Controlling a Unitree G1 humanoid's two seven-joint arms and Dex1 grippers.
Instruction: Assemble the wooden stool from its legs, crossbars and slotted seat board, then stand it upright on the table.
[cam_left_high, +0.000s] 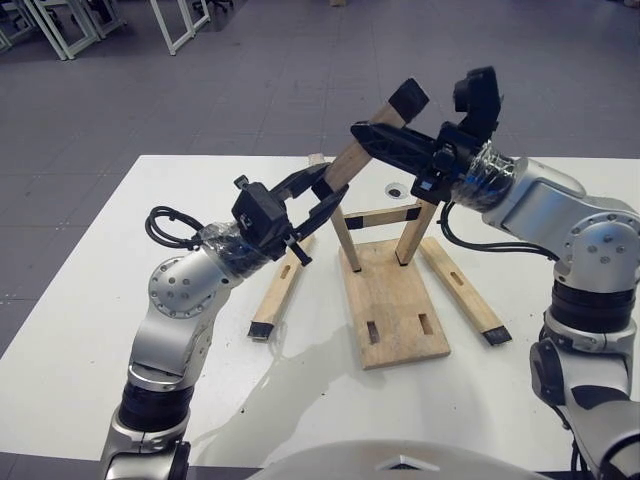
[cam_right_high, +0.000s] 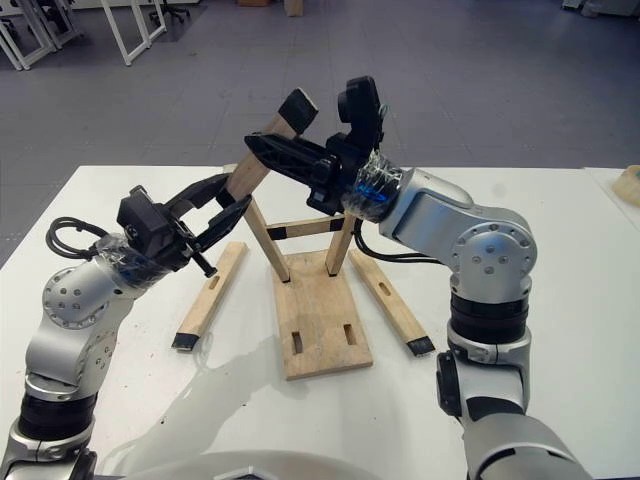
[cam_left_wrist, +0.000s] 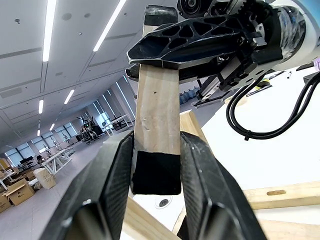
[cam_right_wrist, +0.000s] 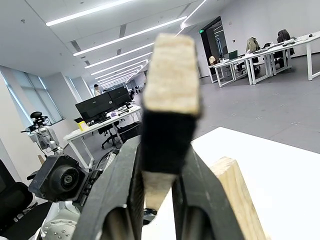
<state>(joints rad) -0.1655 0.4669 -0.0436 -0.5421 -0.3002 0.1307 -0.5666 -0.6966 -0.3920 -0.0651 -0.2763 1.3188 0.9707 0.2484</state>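
While both arms hold it above the middle of the white table (cam_left_high: 110, 250), the tilted crossbar (cam_left_high: 348, 160) hangs in the air. It is a square-cut bar of pale, raw wood with black wrap at each end, and its high end points toward the robot's right.

The left gripper (cam_left_high: 330, 187) has its two smooth, curved black fingers (cam_left_wrist: 112, 185) pressed against opposite faces of the low, black-wrapped end. The right gripper (cam_left_high: 362, 132) has long fingers (cam_right_wrist: 122, 190) with lattice cut-outs along their sides. They pinch the same bar just below its high end. The low end sits close by the top of one upright; from where I stand I cannot tell whether they touch.

Underneath, the seat board (cam_left_high: 395, 320) lies flat on the table, a broad plank with clear grain and rectangular slots. Its two far slots each hold one of the uprights (cam_left_high: 346, 240), thin square sticks that splay apart toward the top. A slim crossbar (cam_left_high: 385, 215) ties them together, with black wrap at both joints. The two near slots (cam_left_high: 372, 332) show as open rectangles.

Two flat rails (cam_left_high: 280, 290) lie on the table, one on each side of the board. Both are slotted and black-tipped at the near end. A round grommet (cam_left_high: 397, 188) sits in the tabletop behind the frame.
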